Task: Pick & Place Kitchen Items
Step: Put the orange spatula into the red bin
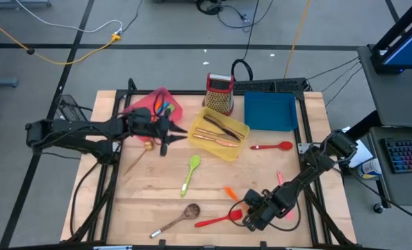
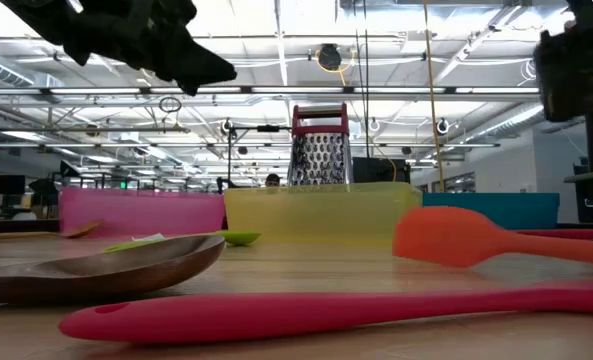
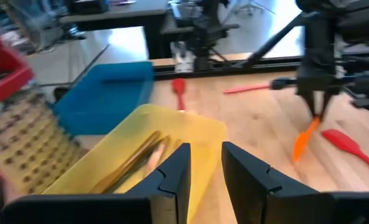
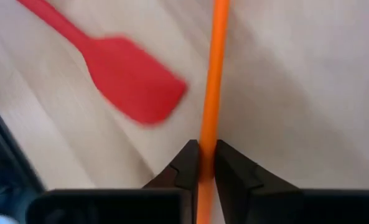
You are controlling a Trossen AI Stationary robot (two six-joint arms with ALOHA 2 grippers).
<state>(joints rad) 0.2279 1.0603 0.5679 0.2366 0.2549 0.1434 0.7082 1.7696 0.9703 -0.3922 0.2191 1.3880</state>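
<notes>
**Right gripper clamped on orange spatula, left gripper empty at yellow tray**

Yellow rectangular tray (image 1: 221, 133) holds copper-coloured cutlery (image 1: 217, 137) and a dark utensil. Pink tray (image 1: 157, 104) holds several coloured utensils; blue tray (image 1: 270, 111) looks empty.

Light wooden tabletop (image 1: 157, 184), grey floor around it.

Right gripper (image 4: 203, 163) is closed on the slim orange silicone spatula (image 4: 213, 81), near the front edge beside the red spatula (image 1: 218, 219). Left gripper (image 3: 204, 167), slightly parted, holds nothing. The red-topped metal box grater (image 1: 219, 92) stands behind the yellow tray.

Left gripper (image 3: 203, 163) slightly parted, right gripper (image 4: 201, 155) clamped
</notes>
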